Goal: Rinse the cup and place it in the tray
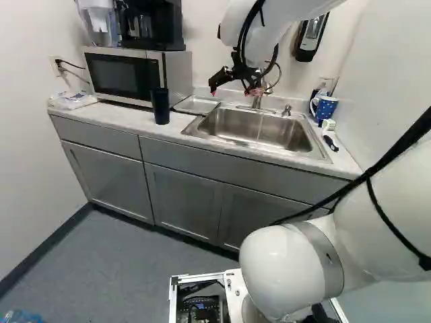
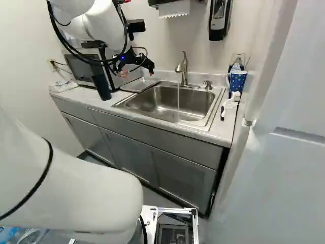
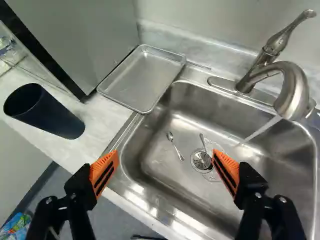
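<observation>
High over the sink's left part, my gripper (image 1: 234, 86) hangs in the left base view. In the wrist view the gripper (image 3: 165, 168) is open, its orange pads wide apart with nothing between them. A dark, tall cup (image 3: 45, 111) stands upright on the counter beside the sink, outside the fingers; the left base view shows the same cup (image 1: 160, 108) in front of the microwave. The shallow metal tray (image 3: 142, 77) lies bare between microwave and sink. Water (image 3: 261, 131) runs from the faucet (image 3: 292, 90) into the sink (image 3: 165, 185).
Two spoons (image 3: 175, 145) lie near the drain in the sink. The microwave (image 1: 128, 75) stands behind the cup. On the sink's far side are a blue patterned mug (image 2: 237, 81) and a brush (image 2: 229, 103). A soap dispenser (image 2: 219, 20) hangs on the wall.
</observation>
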Tool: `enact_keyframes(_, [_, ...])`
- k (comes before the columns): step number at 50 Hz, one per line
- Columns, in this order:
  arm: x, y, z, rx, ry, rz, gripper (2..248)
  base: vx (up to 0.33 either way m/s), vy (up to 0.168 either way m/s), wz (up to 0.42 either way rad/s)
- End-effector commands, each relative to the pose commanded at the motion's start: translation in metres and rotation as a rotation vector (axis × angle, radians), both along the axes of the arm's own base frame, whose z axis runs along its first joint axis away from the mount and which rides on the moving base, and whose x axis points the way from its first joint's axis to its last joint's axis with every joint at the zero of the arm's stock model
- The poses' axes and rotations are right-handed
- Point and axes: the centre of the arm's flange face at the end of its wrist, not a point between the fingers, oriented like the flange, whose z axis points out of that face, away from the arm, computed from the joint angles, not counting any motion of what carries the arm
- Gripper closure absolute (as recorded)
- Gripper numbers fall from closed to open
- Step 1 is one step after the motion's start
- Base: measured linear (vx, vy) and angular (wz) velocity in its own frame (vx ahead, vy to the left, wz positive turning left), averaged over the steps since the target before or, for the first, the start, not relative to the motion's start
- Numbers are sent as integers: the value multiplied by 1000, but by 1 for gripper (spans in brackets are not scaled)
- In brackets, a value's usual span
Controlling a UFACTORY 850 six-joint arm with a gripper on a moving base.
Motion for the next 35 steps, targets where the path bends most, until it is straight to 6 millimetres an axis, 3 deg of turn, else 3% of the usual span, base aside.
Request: enact_keyframes(35, [9, 55, 1, -1, 6, 125, 3, 0, 0, 0])
